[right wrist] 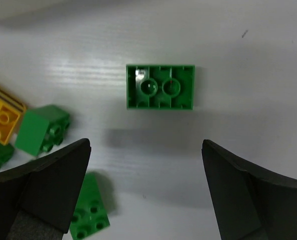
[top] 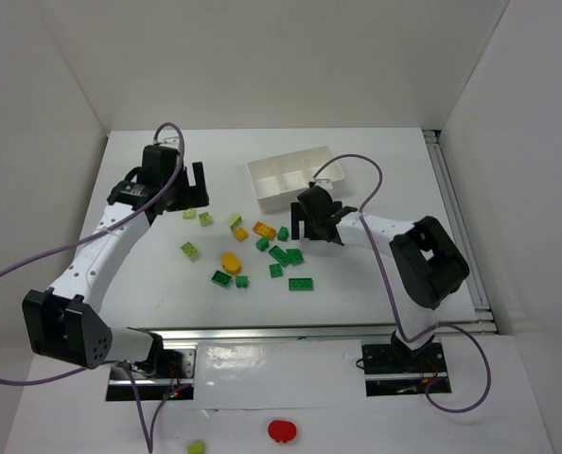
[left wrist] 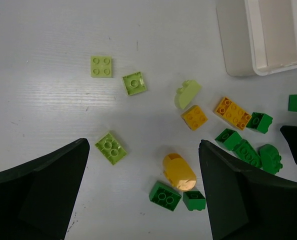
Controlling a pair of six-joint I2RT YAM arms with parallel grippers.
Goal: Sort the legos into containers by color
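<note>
**Entry:** dark green brick (right wrist: 160, 93), lying flat by itself on the surface, towards its middle.

**Tool state:** right tool (right wrist: 146, 150) is hanging over it wide open, gripping nothing.

**Handling, as judged:** it should be advancing until the brick is sitting centred between the fingers, then closing squarely on opposite sides.

**In the way:** two green bricks (right wrist: 41, 130) are crowding the tool's left finger, with an orange brick (right wrist: 3, 117) beyond them.

**Destination:** white tray (top: 290, 177) is waiting towards the far edge.

**Elsewhere:** left tool (left wrist: 143, 150) is hovering open and unladen, beside a lime brick (left wrist: 111, 147).

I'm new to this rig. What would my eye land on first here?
Green, lime and orange bricks lie scattered mid-table, on the near side of a white tray with nothing visible inside. The right tool hangs open, one green brick just ahead of its tips.
</note>
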